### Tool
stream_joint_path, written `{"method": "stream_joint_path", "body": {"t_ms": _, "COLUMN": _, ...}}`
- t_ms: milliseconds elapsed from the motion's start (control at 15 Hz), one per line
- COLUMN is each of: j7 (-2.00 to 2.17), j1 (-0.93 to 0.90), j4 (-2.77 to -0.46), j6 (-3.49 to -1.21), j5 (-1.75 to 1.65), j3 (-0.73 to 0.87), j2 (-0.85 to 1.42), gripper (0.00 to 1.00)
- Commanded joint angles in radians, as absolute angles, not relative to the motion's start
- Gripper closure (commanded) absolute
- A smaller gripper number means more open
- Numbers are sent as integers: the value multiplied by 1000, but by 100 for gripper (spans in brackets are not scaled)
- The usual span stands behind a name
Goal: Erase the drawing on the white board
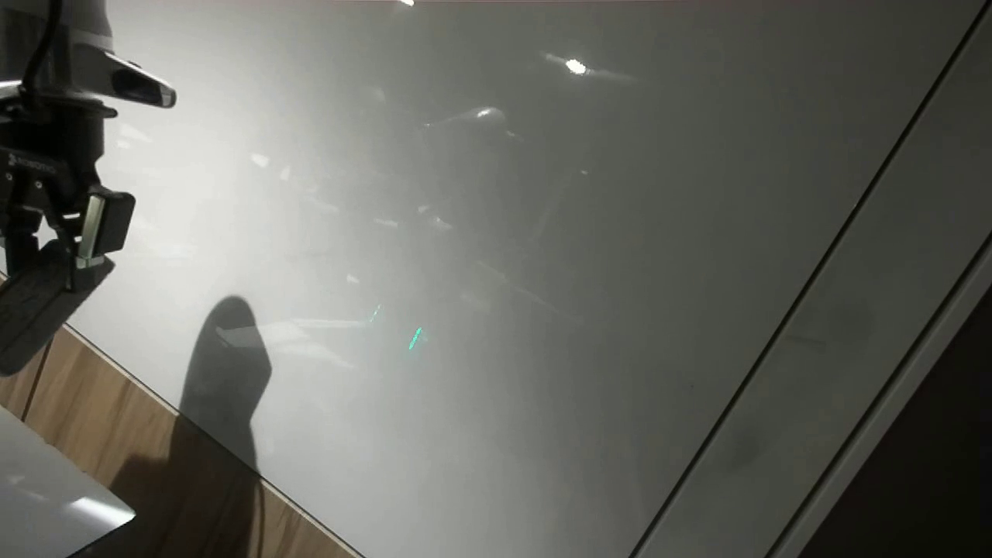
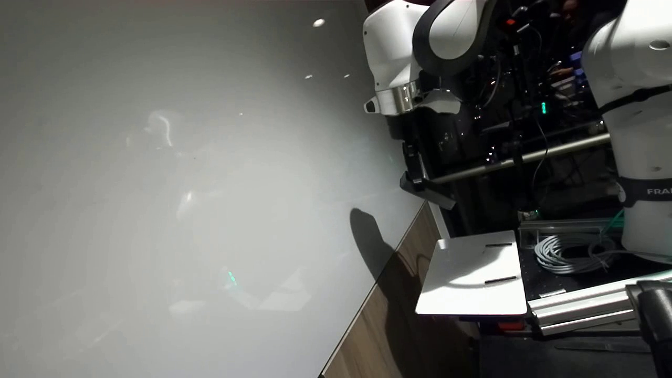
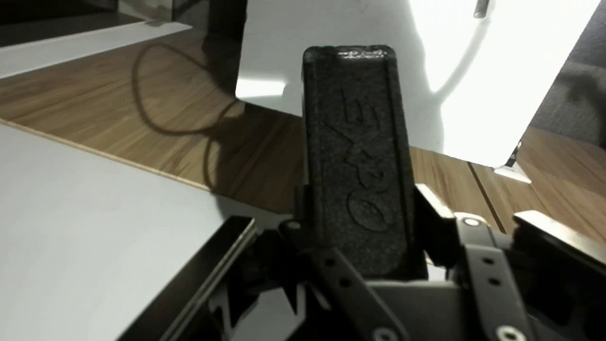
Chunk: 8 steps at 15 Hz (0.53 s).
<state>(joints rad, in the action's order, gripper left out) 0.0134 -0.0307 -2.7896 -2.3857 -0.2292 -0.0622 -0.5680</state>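
the hand (image 3: 363,213) grips a dark eraser (image 3: 356,123) across its long sides, lettered back facing the wrist view; that presumably leaves the wiping face free for the white board (image 1: 542,372), which fills much of both exterior views. in an exterior view the eraser hangs tilted at the left edge of the frame, and a shadow (image 1: 229,372), likely its own and the hand's, falls on the board apart from it, so it is probably not yet touching. the drawing itself cannot be made out among the glare (image 1: 575,67). a wooden strip (image 1: 116,395) runs along the board's edge at lower left, and a white panel (image 2: 467,262) carrying two dark bars (image 2: 501,280) juts in at lower right of an exterior view; a low sweep could catch its corner. coiled cable (image 2: 548,262) lies beside the panel, near the arm's base (image 2: 651,226).
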Motion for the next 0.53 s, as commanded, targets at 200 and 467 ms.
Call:
{"method": "stream_joint_path", "body": {"t_ms": 200, "j7": -4, "j1": -71, "j4": -2788, "j6": -2432, "j5": -66, "j3": -40, "j2": -434, "gripper": 70}}
{"method": "stream_joint_path", "body": {"t_ms": 467, "j7": -16, "j1": -74, "j4": -2789, "j6": -2588, "j5": -26, "j3": -40, "j2": -316, "gripper": 70}}
